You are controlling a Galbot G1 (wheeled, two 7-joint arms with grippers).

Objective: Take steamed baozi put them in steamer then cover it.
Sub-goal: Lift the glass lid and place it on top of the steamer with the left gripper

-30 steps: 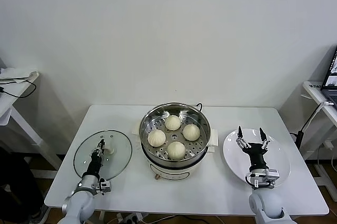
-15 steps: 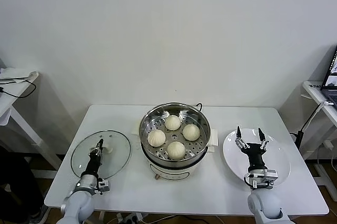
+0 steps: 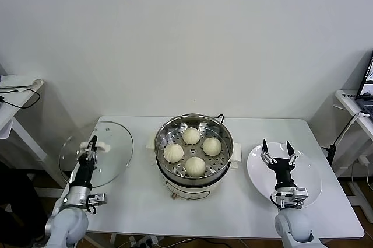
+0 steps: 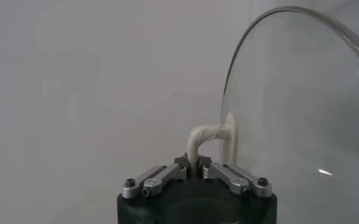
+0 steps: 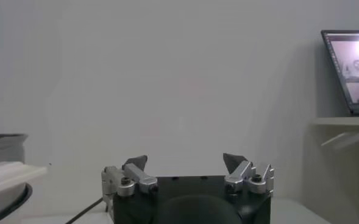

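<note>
Cover [image 3: 96, 146] now lifted off table, tilted, left end effector [image 3: 91, 145] clamping its handle; right end effector [image 3: 277, 152] spread.

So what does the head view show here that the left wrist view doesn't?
Head view only: four buns sitting in the steamer, the white plate, and the right gripper open above that plate. Left wrist view only: a close look at the left gripper pinching the lid's white handle. Both show the glass lid, lifted and tilted, held by that gripper.
</note>
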